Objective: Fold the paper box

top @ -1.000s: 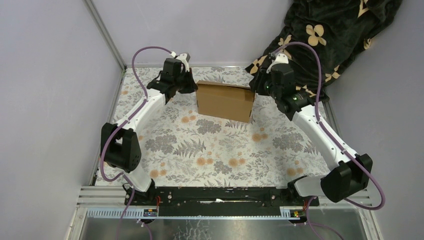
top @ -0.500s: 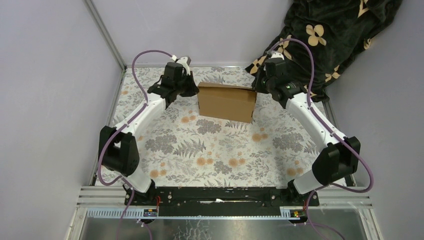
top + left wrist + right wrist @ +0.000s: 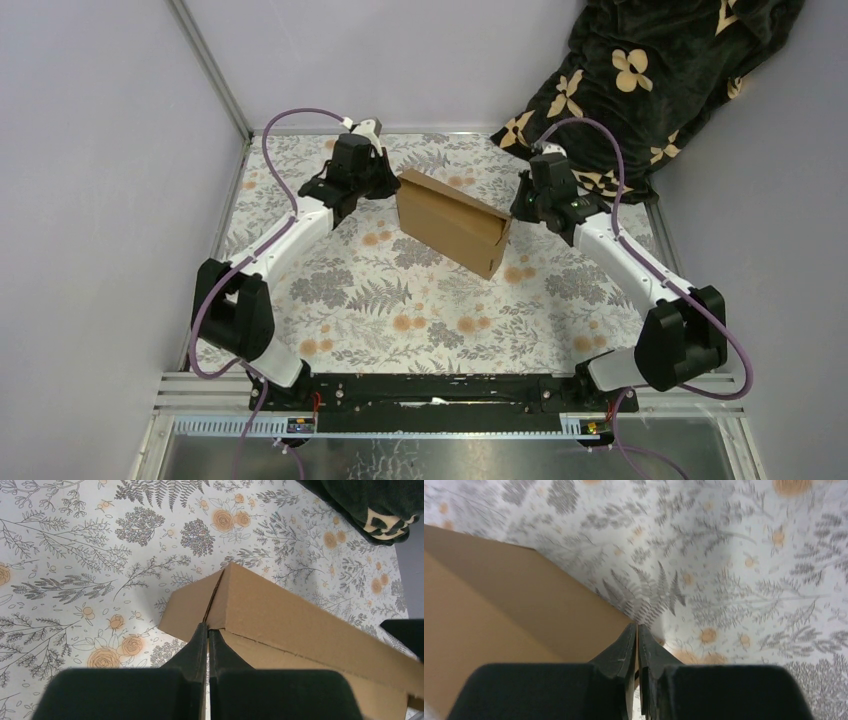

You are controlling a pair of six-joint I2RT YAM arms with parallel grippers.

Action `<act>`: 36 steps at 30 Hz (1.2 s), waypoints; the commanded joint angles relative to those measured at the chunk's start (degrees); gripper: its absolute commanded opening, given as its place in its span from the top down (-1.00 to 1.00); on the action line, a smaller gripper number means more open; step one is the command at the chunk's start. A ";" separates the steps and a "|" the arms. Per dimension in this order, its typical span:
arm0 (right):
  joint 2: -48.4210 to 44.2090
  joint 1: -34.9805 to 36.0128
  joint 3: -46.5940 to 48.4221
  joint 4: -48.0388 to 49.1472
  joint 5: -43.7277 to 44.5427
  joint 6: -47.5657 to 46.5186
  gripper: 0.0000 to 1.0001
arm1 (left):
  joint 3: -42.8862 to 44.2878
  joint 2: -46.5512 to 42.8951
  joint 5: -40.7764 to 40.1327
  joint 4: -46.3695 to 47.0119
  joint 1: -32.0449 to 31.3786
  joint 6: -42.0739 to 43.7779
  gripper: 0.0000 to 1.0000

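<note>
Although both arms start from the near edge of the flowered counter [image 3: 400, 320], their work lies toward its far half. There the paper box [image 3: 452, 222] sits slantwise between them, its left end farther back than its right. It reads as a partly open brown shell with a lid panel not yet shut, so the folding looks well along, probably at squaring or tucking the ends.

The left pincer [image 3: 207, 630] is drawn narrow, its tips meeting at the seam on the box's left corner, seemingly nipping a thin cardboard edge. The right pincer [image 3: 637, 630] is likewise almost closed, with a sliver of cardboard showing between its fingers at the opposite end. Holding both ends at once would steady the light box so it cannot skid on the cloth while a flap is worked. Whether it rests on the counter or hangs just above it cannot be told.

Beyond, in the far right corner, a dark blanket [image 3: 660, 70] is heaped, apart from the box.
</note>
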 commanded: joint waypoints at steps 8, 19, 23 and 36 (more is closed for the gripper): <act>-4.44 -0.21 -2.98 1.64 2.03 -0.05 0.72 | -3.80 0.91 -3.54 -6.88 -1.60 -1.62 0.99; -7.05 -0.27 2.00 -1.74 5.01 -1.54 0.50 | -3.39 -0.95 -4.21 -6.25 -1.82 -1.53 0.94; -7.86 -0.34 5.32 -4.45 3.90 -2.20 0.35 | -3.58 -1.06 -5.04 -6.17 -2.18 -1.61 0.94; -6.85 -0.29 9.02 -9.63 -3.52 -2.02 0.37 | -3.98 -1.13 -9.47 -6.28 -3.88 -2.23 0.94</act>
